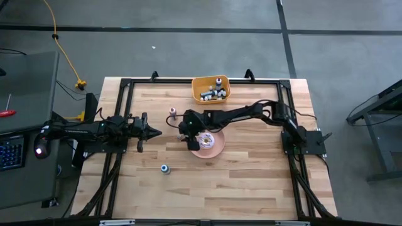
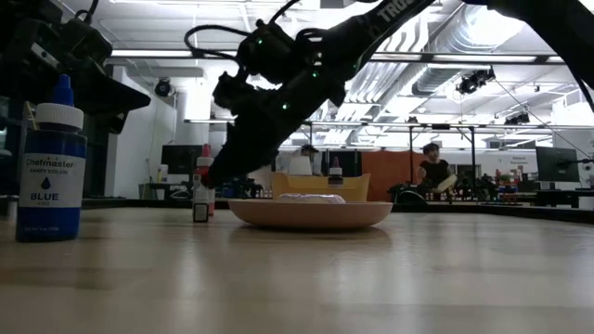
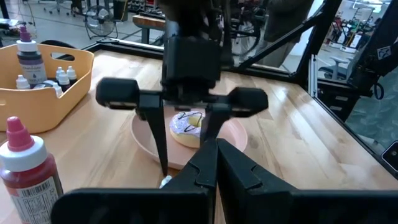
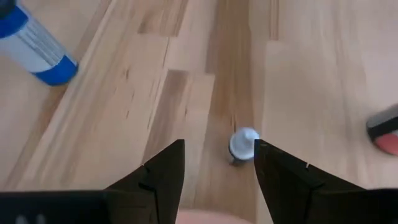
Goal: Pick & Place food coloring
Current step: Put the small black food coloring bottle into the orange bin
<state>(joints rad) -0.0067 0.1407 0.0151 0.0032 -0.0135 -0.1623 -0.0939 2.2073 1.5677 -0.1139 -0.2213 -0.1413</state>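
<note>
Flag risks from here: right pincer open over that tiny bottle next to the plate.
1. The tiny bottle sits off-centre, close to one finger of the right pincer; closing may knock it over instead of gripping it.
2. The pink plate lies right beside the pincer; descending could nudge it.
3. The left pincer waits nearby, pointing at the work spot; the arms could crowd each other.

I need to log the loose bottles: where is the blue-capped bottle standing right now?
In the high view the blue-capped bottle stands alone on the table's left half, nearer the front edge, below and left of the pink plate.
</note>
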